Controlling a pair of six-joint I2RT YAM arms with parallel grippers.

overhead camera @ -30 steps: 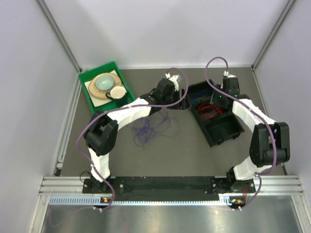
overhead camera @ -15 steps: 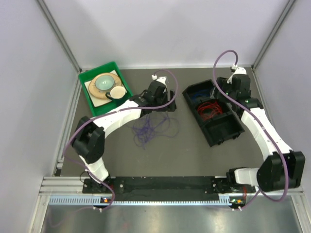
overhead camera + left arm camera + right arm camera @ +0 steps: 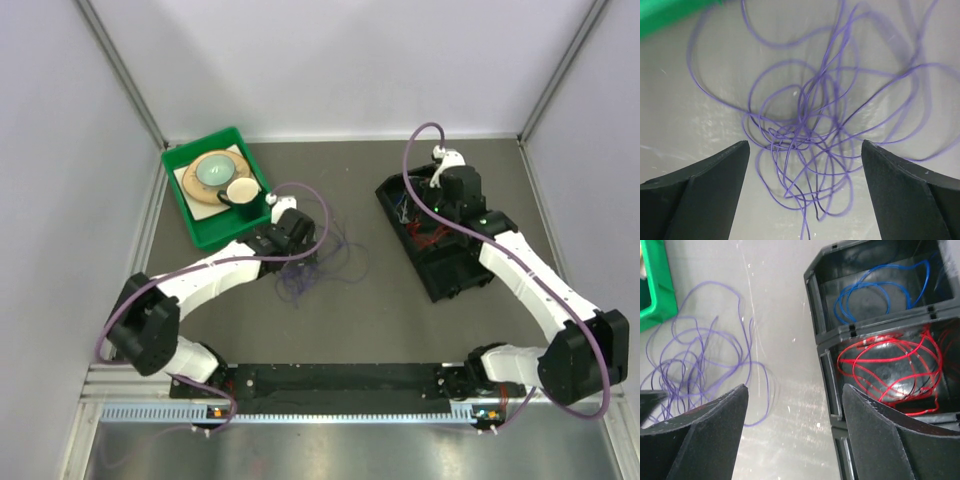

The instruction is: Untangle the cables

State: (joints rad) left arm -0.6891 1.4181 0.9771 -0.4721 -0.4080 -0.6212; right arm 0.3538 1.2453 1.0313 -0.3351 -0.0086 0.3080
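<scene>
so the purple cable (image 3: 810, 135) looks like the only one not sorted yet. It's lying in a loose knotted heap on the bare bench (image 3: 380, 300), roughly 9 o'clock from the black compartment box (image 3: 462, 272) and 4 o'clock from the green tray (image 3: 205, 232). Left gripper (image 3: 804, 160) hangs right over the heap with its fingers spread wide, one on each side of the densest knot and nothing between them. To me it's lined up that way to drop and pinch the middle of the mess. Right gripper (image 3: 795, 390) is released and empty too, hovering at about 11 o'clock of the box. The blue cable (image 3: 875, 287) has its own compartment and the red cable (image 3: 890, 365) sits in the next one, so I'd guess it's one colour per slot, and the near slot, which looks empty from above, is for purple
</scene>
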